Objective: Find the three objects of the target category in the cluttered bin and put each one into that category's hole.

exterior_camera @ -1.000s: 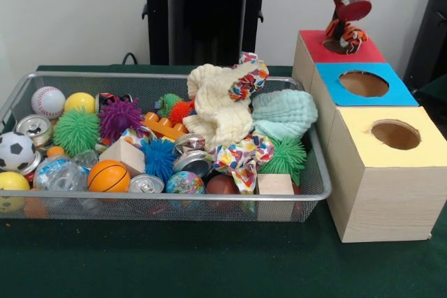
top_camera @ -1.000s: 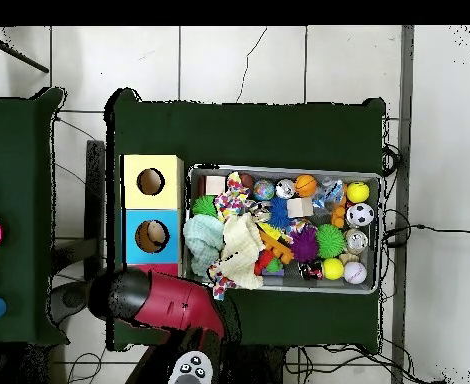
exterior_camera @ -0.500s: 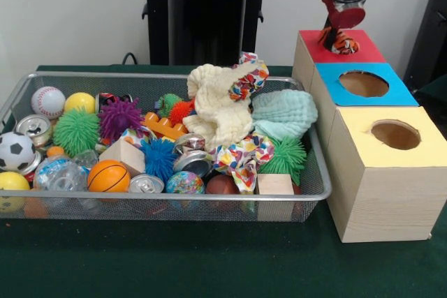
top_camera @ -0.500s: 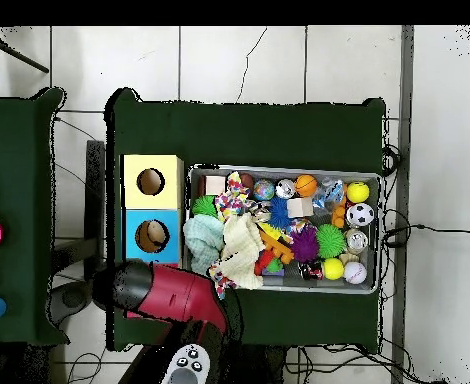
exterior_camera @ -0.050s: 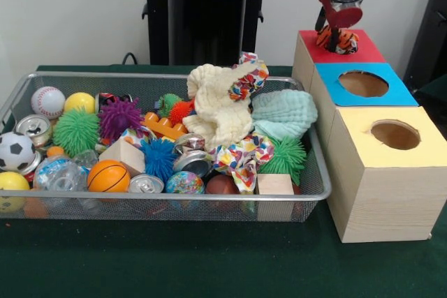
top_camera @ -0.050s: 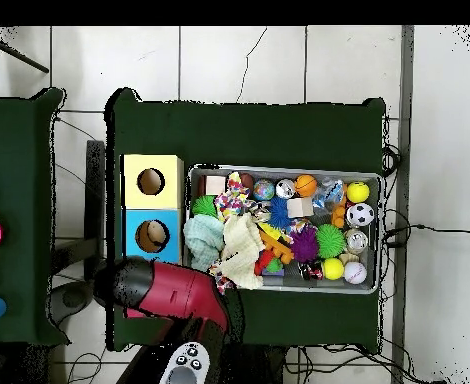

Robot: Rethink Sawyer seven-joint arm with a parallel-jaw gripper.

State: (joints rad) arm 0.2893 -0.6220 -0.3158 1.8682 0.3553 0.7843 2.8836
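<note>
My gripper [exterior_camera @ -0.050s: 336, 35] hangs over the red-topped box [exterior_camera @ -0.050s: 364, 51] at the back right, open at a tiger-striped cloth [exterior_camera @ -0.050s: 338, 41] that rests at the mouth of the box's hole. The wire bin [exterior_camera @ -0.050s: 174, 75] holds more cloths: a cream one [exterior_camera @ -0.050s: 218, 102], a mint one [exterior_camera @ -0.050s: 285, 113] and a multicoloured patterned one [exterior_camera @ -0.050s: 241, 158]. In the overhead view the red arm [top_camera @ -0.050s: 174, 292] covers the red box and hides the gripper; the bin [top_camera @ -0.050s: 284, 170] lies to its right.
A blue-topped box [exterior_camera @ -0.050s: 392, 93] and a yellow-topped box [exterior_camera @ -0.050s: 427, 150] stand in a row in front of the red one, each with a round hole. Balls, spiky toys, cans and wooden blocks fill the bin's left and middle.
The gripper has shifted slightly left over the red box, and the tiger-striped cloth has moved left with it.
</note>
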